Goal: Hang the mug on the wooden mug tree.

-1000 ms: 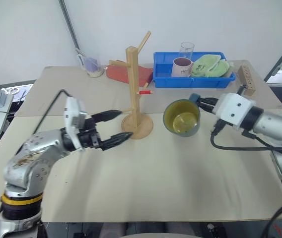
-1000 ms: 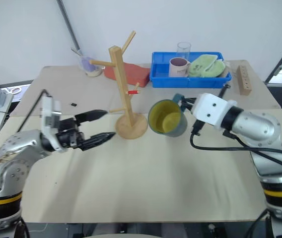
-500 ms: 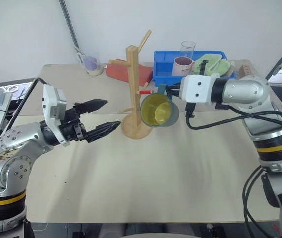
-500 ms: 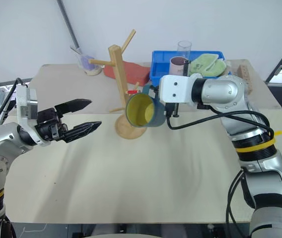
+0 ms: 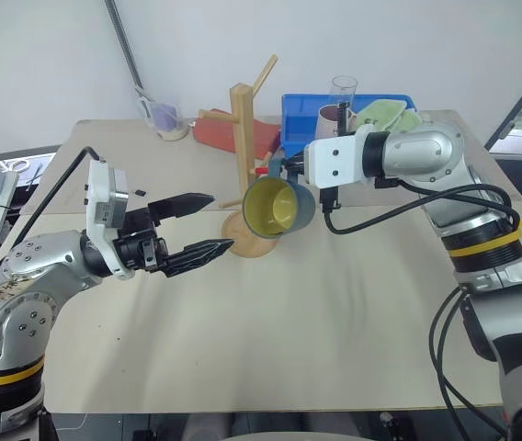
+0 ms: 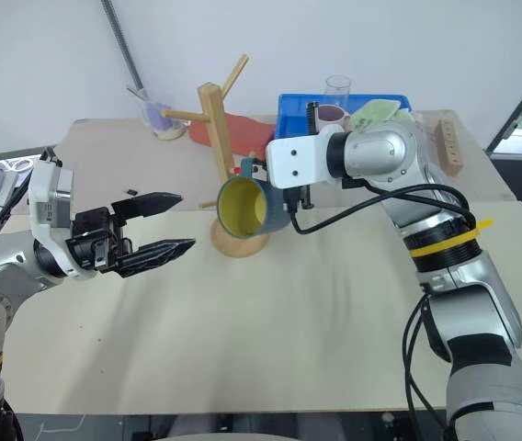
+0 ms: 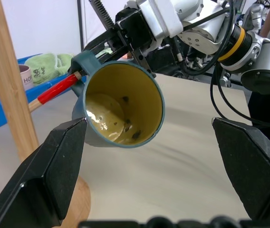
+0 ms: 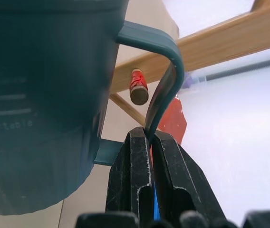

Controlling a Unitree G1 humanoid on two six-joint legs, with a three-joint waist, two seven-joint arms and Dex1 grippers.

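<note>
Two beige panels forming one wide surface [image 5: 289, 322], seam running across near the middle, white wall behind. Along the far edge: blue tray [image 5: 399, 103] with a white-pink mug [image 5: 334, 118] and green cloth [image 5: 380, 115], clear glass [image 5: 345, 90] behind it, red flat item [image 5: 220, 131], small cup with utensils [image 5: 165, 119], wooden block with holes [image 6: 444, 145] toward the right.

Near the seam, wooden mug tree [image 5: 244, 138] standing upright on its round base, square post vertical, pegs angling upward, one red-tipped peg [image 7: 58, 88] pointing toward the right arm.

Just beside the post, held in the air above the base: mug [image 5: 279, 204], dark teal with yellow inside. Tipped on its side, long axis roughly level, open mouth facing the camera and the left arm, handle toward the tree. Red peg tip right at the handle loop [image 8: 166, 71], whether already through it cannot be told.

Right end effector [image 8: 150, 156] clamped on the mug handle, fingers pressed together on the thin loop.

Left end effector [image 5: 197, 225] hovering over the surface left of the tree, pointing toward it, fingers spread apart, holding nothing
</note>
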